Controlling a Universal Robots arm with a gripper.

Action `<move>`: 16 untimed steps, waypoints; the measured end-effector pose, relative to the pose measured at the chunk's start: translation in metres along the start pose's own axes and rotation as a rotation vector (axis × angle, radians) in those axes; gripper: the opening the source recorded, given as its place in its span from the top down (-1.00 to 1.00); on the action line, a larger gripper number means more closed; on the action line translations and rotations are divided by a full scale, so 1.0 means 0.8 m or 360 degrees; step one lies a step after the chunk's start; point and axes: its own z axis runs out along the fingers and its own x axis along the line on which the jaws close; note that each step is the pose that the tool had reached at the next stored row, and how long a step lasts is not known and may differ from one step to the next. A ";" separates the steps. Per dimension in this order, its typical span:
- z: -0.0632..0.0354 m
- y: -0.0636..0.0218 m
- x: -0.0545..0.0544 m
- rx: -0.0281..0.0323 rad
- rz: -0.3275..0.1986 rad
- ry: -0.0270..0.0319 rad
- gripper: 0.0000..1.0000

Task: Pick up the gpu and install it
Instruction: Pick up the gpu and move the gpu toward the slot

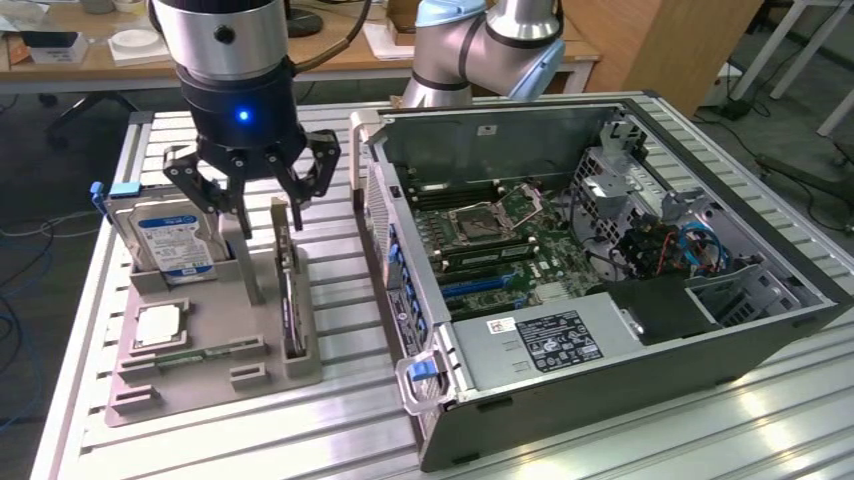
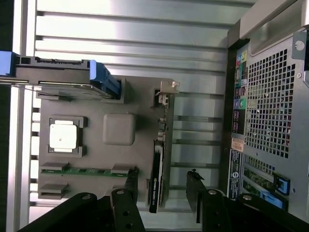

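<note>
On the counter point(image 1: 667, 440), an open computer case point(image 1: 601, 250) beside a tray point(image 1: 200, 370); end effector point(image 1: 262, 208) above the gpu point(image 1: 284, 285).
Fingers apart, straddling the gpu, which stands on edge in a tray slot, seemingly untouched. Likely light, stiff, fragile: pinch its flat faces near the top edge.

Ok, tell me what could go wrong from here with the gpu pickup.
1. The gpu stands on its thin edge in a slot of the tray; the open pincer straddles it, so an off-centre close could tilt or jam it.
2. The hard drive stands upright close by; a finger might clip it on the way down.
3. The case wall rises right beside the tray and could catch the card.
</note>
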 end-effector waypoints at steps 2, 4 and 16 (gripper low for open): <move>0.001 0.000 0.000 0.00000 0.0000 0.00001 -0.06; 0.002 0.000 0.000 0.00001 0.0000 0.00001 -0.06; 0.008 0.000 0.000 0.00001 0.0000 0.00001 -0.06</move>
